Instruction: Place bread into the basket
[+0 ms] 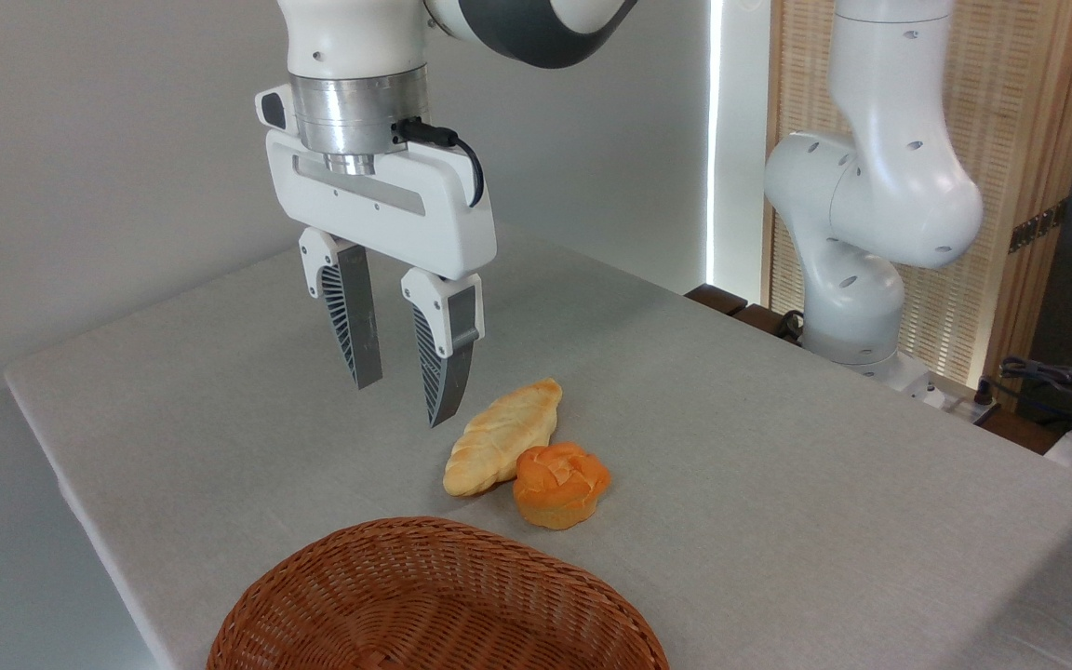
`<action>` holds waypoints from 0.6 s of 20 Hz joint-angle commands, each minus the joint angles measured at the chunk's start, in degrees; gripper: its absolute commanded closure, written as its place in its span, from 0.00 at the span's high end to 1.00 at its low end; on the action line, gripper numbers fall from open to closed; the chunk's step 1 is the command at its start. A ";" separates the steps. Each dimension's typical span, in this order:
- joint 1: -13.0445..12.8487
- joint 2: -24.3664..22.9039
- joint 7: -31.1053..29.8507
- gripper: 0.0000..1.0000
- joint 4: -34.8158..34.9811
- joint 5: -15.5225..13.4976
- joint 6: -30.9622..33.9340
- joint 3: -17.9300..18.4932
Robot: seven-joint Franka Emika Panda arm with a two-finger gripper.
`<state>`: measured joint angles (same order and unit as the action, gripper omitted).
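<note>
The loaf (502,436) lies on the table (778,447), near its middle. A bun (560,484) touches the loaf's right front side. The basket (436,600) sits in front of both, at the near edge. The gripper (403,402) hangs above the table, just left of the loaf.

Table (778,484): pale grey cloth cover, matt, fine weave, smooth.
Basket (424,605): oval reddish-brown woven wicker, ribbed, slight sheen; at the table's near edge.
Bread (499,437): elongated pale golden-yellow loaf, smooth, faintly glossy ridged crust; mid-table.
Bun (559,484): round darker orange flower-topped piece, matt, slightly rough, touching the loaf.
Gripper (401,381): glossy white plastic body, brushed metal collar, grey matt fingers (355,326) with ribbed faces; above the table.
Screen (983,112): light wooden slatted panel, matt, behind the table.
</note>
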<state>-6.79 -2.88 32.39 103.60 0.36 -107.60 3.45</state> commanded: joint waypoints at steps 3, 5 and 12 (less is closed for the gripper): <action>0.73 0.51 -0.23 1.00 -2.34 -0.88 0.02 -0.46; 0.73 0.95 -0.23 1.00 -2.62 -0.88 0.02 -0.46; 0.73 1.12 -0.32 1.00 -2.62 -0.88 0.02 -0.55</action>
<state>-6.79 -2.59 32.39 102.13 0.33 -107.65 3.44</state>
